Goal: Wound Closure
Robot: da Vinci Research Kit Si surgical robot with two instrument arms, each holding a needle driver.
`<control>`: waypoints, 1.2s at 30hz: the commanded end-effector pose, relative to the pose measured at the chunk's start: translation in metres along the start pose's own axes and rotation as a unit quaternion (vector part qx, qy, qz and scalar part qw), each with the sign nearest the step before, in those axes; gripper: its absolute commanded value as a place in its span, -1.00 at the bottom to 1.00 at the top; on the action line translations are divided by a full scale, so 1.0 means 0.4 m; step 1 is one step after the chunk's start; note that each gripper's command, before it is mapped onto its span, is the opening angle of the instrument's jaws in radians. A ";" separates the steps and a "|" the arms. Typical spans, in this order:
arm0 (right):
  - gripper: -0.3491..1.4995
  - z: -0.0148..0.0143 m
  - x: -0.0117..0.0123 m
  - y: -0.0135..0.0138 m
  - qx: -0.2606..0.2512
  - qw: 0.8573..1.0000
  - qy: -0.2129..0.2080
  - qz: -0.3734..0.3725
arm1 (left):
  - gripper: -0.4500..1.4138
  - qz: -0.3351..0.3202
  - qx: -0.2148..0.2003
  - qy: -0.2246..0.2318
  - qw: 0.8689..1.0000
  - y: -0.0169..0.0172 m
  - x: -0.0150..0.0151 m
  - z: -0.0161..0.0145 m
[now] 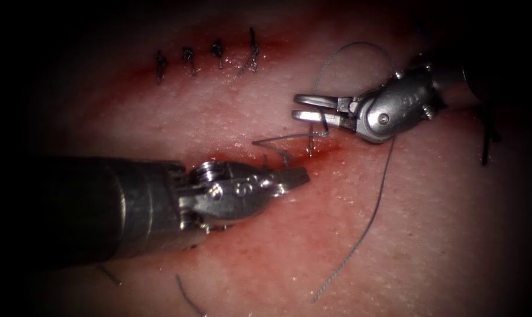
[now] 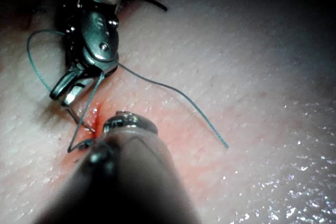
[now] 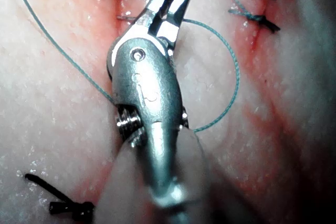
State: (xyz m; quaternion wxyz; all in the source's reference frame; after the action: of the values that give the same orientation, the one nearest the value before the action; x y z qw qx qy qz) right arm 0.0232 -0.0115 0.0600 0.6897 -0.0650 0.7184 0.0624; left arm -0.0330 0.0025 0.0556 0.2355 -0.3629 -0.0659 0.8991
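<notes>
The right tool (image 1: 301, 107) has its jaws apart astride the thread (image 1: 376, 199), just above the cut (image 1: 313, 149). The left tool (image 1: 298, 176), jaws together and holding nothing, lies just below the cut on the tissue (image 1: 430, 235).

Bright centre, dark rim

Endoscope light falls mid-frame on the wet tissue (image 1: 430, 235); corners go black. Glare glints on the right tool (image 1: 304, 107); the left shaft (image 2: 131, 187) is blurred.

Thin grey-green thread (image 1: 376, 202) loops across the red-stained tissue (image 1: 442, 235).
</notes>
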 end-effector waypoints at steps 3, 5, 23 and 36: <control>-1.00 0.0013 -0.0014 -0.0006 0.005 1.000 -0.004 0.001 | -0.53 0.006 -0.006 0.005 1.000 0.0024 -0.0019 0.0057; -1.00 0.0012 -0.0016 -0.0005 0.014 1.000 -0.007 0.000 | -0.53 0.011 -0.006 0.006 1.000 0.0029 -0.0033 0.0090; -1.00 0.0014 -0.0015 0.0002 0.065 0.997 -0.028 0.003 | -0.51 0.031 -0.028 -0.044 0.998 0.0093 -0.0169 0.0141; -1.00 0.0021 -0.0022 0.0017 0.074 0.995 -0.042 0.048 | -0.51 0.029 -0.036 -0.048 0.998 0.0130 -0.0188 0.0190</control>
State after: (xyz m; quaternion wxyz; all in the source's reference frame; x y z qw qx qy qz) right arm 0.0232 -0.0103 0.0602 0.7192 0.0228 0.6928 0.0476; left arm -0.0349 -0.0047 0.0639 0.1926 -0.3295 -0.0985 0.9190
